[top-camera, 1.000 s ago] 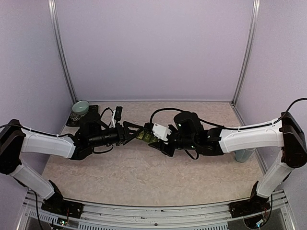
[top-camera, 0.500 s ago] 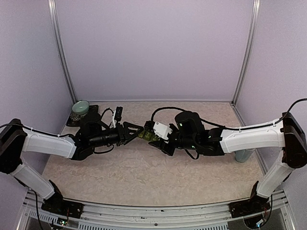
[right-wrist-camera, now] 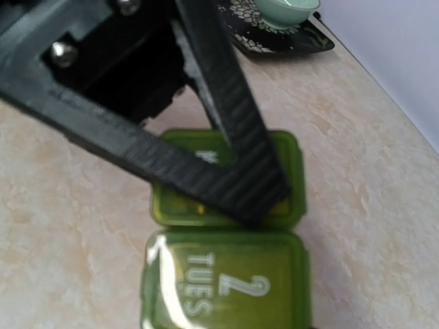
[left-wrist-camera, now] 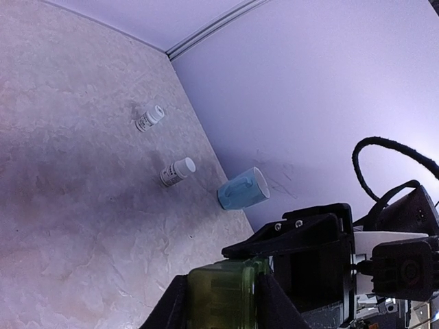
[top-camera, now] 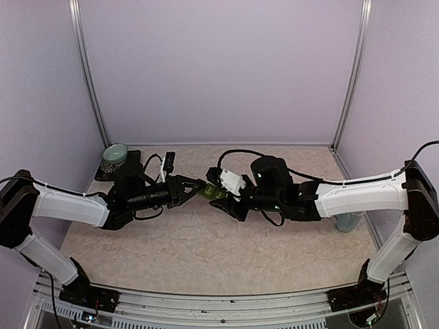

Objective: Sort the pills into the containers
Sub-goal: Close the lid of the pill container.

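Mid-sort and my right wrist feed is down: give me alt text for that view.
A translucent green pill organizer fills the lower frame, its nearest lid printed TUES 2, while a black finger of the left gripper lies across the next compartment's lid. Behind, a pale green bowl sits on a dark patterned tray on the beige table.

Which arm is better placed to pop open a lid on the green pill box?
Probably the left. The left hand sits around the end compartment of the pill box, one finger lying across that lid, while the right hand seems to hold the other end steady.
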